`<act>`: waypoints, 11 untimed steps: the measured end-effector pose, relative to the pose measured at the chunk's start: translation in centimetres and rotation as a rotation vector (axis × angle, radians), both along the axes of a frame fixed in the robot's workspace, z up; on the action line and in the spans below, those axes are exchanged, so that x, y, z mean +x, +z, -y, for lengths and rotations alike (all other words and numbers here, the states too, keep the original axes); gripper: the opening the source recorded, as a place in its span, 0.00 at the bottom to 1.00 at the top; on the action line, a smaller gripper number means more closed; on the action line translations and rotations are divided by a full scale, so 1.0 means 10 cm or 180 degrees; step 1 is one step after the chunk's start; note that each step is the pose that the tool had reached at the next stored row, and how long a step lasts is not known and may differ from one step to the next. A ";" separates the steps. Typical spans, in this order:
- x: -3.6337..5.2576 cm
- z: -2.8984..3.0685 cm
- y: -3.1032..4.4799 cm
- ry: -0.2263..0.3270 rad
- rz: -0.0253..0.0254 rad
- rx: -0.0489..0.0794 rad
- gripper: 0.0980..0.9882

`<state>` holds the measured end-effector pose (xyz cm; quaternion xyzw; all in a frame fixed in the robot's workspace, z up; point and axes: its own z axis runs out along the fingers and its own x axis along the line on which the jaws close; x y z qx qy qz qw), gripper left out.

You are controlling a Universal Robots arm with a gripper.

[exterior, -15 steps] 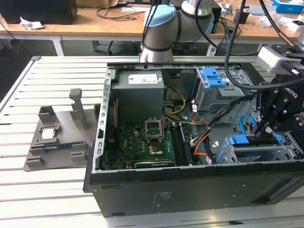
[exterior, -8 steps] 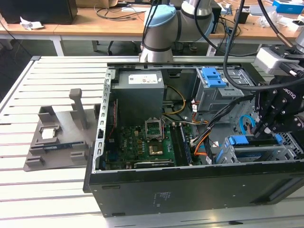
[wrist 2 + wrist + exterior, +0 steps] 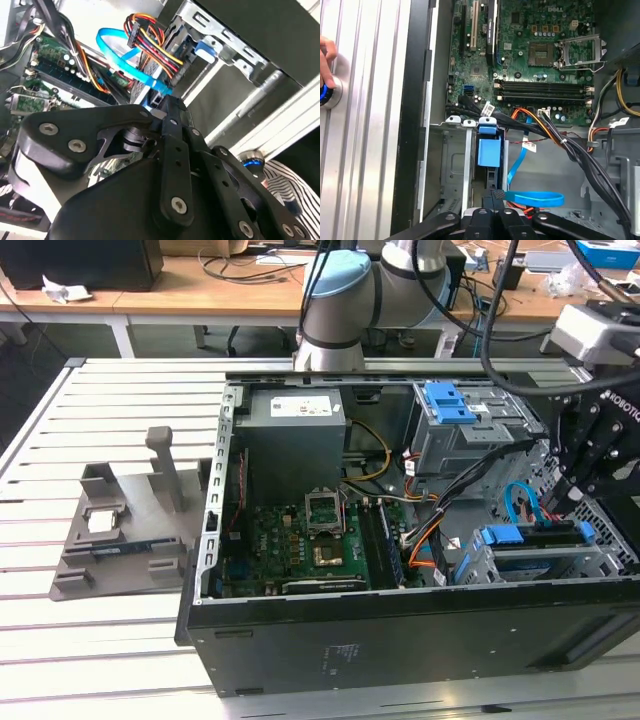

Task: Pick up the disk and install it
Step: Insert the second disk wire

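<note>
The disk (image 3: 530, 537) sits edge-up in the grey drive bay at the exterior view's right end of the open computer case, its bright blue carrier showing along the top. In the first wrist view the blue carrier end of the disk (image 3: 488, 150) lies in the bay slot. My gripper (image 3: 563, 505) hangs just above the disk's far end. The black fingers (image 3: 495, 195) are pressed together in both wrist views, with the gripper (image 3: 167, 102) shut and nothing visible between them. I cannot tell whether the tips touch the disk.
A blue data cable (image 3: 535, 198) and bundled wires (image 3: 150, 45) loop beside the bay. A blue-topped drive cage (image 3: 450, 405) stands behind it. A grey fixture tray (image 3: 120, 540) lies on the slatted table. A hand (image 3: 326, 60) rests on a blue-lit button (image 3: 250, 161).
</note>
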<state>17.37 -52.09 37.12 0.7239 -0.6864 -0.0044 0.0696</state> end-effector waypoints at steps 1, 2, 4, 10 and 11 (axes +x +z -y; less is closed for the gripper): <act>0.000 0.000 0.036 0.0000 0.0000 0.0001 0.01; 0.000 0.000 0.110 0.0000 0.0001 0.0001 0.01; 0.000 0.000 0.160 0.0000 0.0001 0.0000 0.01; 0.000 0.000 0.166 0.0000 0.0001 0.0001 0.01; 0.000 0.000 0.167 0.0000 0.0001 0.0000 0.01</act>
